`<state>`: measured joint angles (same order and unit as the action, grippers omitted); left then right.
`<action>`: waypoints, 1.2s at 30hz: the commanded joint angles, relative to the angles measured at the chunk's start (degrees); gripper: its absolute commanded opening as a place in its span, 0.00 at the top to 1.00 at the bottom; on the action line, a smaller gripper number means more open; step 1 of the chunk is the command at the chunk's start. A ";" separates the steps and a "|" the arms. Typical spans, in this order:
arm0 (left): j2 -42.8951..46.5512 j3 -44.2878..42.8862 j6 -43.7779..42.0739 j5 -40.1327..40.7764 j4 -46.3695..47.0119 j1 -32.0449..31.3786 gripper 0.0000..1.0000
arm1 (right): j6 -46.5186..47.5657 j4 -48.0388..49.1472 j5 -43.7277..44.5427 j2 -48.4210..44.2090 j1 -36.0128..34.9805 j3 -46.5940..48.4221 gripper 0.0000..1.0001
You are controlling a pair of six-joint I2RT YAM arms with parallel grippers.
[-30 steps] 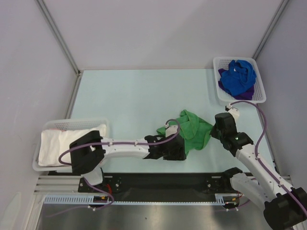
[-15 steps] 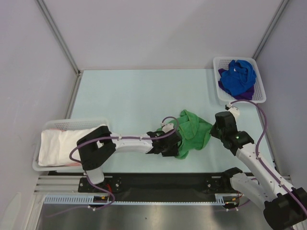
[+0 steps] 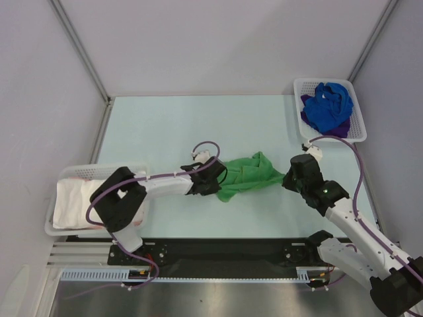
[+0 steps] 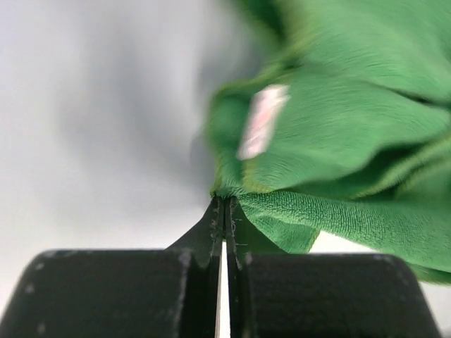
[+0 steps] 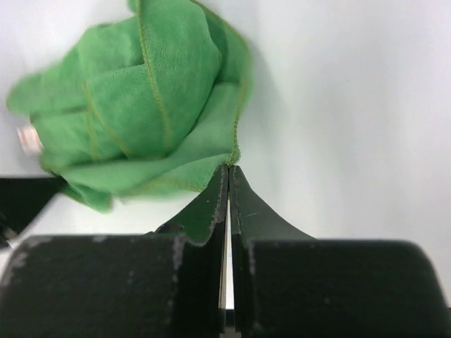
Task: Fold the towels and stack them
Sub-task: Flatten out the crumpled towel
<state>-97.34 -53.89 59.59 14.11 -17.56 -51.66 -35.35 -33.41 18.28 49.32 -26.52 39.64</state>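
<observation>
A crumpled green towel is stretched between my two grippers over the middle of the table. My left gripper is shut on the towel's left corner, and the left wrist view shows its tips pinching the green cloth beside a white label. At the towel's right edge, my right gripper is shut on the hem, its tips clamped on the green towel. A royal blue towel lies over a purple one in the basket at the far right. A white towel lies in the left basket.
A white mesh basket stands at the table's back right corner. Another white basket sits at the near left edge. Grey walls close in the table on three sides.
My left gripper has shut on the green towel's corner and moved left and away from the bases, pulling the bunched towel out sideways. The right gripper has shifted slightly left, still holding its edge.
</observation>
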 commanded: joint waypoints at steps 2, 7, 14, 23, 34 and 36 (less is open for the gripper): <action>4.17 -0.51 -3.69 11.72 -8.88 5.94 1.00 | -3.04 -0.87 -1.93 -3.17 -2.30 0.71 1.00; 5.22 -3.33 -9.14 10.42 -8.03 7.27 0.79 | -4.46 -1.13 -2.02 -5.11 -3.97 -1.84 1.00; 13.38 6.49 -8.63 2.69 -4.59 4.38 0.43 | -5.78 1.24 -3.08 -5.55 -5.56 -5.62 1.00; 14.73 11.09 -3.70 1.88 -1.78 -2.21 0.52 | -5.96 1.59 -1.06 -5.29 -6.96 -6.59 1.00; 11.03 10.73 2.02 3.12 0.59 -2.31 0.46 | -5.87 2.73 -1.06 -5.20 -7.23 -7.64 1.00; 9.72 10.12 3.16 3.03 0.51 -2.13 0.46 | -6.13 2.91 -1.14 -4.94 -7.31 -7.91 1.00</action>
<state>-85.71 -42.33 59.40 16.32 -18.52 -54.08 -40.56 -32.18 16.01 44.42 -33.34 32.12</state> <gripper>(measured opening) 0.537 0.010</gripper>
